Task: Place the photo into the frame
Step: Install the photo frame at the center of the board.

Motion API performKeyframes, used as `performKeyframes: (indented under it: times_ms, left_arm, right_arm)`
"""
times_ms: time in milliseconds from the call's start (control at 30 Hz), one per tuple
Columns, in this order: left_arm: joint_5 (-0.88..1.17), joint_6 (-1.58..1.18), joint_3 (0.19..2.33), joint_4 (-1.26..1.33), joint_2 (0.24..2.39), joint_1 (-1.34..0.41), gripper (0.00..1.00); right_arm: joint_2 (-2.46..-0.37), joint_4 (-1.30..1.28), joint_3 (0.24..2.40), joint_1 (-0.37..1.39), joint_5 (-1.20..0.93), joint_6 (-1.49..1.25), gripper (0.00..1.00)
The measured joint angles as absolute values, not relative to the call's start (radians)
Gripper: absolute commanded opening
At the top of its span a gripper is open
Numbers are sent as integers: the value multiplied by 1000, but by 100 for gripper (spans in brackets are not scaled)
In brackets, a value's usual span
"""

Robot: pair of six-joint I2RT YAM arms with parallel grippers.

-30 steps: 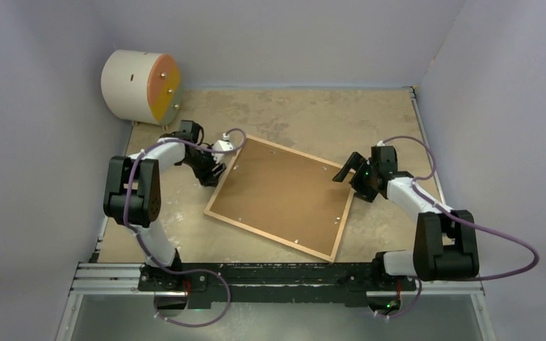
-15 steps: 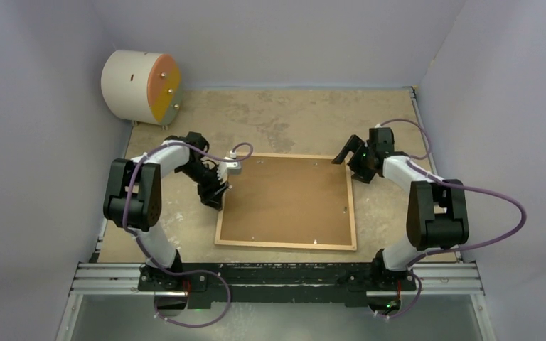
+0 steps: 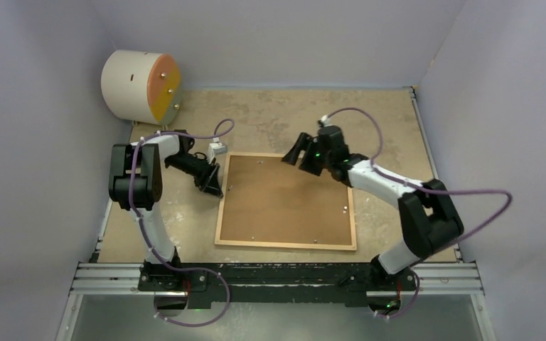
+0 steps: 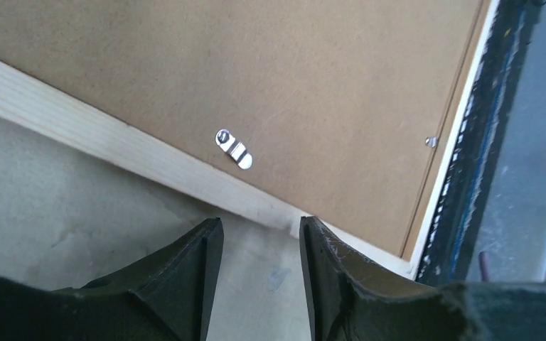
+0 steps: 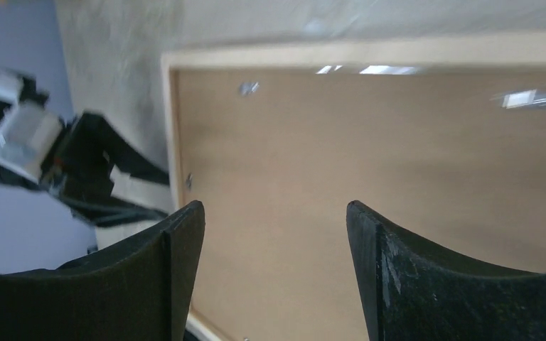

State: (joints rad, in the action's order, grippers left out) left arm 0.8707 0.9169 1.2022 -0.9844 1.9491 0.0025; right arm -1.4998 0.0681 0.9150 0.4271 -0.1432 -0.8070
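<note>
Well, frame (image 3: 285, 246) lies back-up — L tool (image 4: 259, 226) narrowly parted at its edge, R tool (image 5: 274, 207) wide, both empty.

One frame (image 3: 284, 246), one brown backing sheet (image 3: 288, 200), one cream drum (image 3: 136, 84), two grippers: left gripper (image 3: 214, 186), right gripper (image 3: 299, 158).

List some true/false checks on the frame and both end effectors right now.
1. The frame lies back up, brown backing showing. True.
2. The photo lies beside the frame. False: no photo is in view.
3. The right end effector hovers open and empty over the backing's far part. True.
4. The left end effector grips the frame's right rail. False: it sits open at the left rail, holding nothing.
5. A metal clip sits on the backing. True.
</note>
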Motion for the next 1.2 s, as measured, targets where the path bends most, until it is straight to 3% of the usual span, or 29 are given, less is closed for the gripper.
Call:
performKeyframes:
  times_ms: [200, 467, 1200]
  left_arm:
    - [928, 889, 1206, -979, 1984, 2, 35]
    - [932, 824, 1185, -940, 1983, 10, 19]
    - [932, 769, 1151, -895, 1959, 18, 12]
  right_arm:
    - [-1737, 177, 999, 657, -209, -910, 63]
    - [-1967, 262, 1183, 783, -245, -983, 53]
    - [-2147, 278, 1345, 833, -279, -1040, 42]
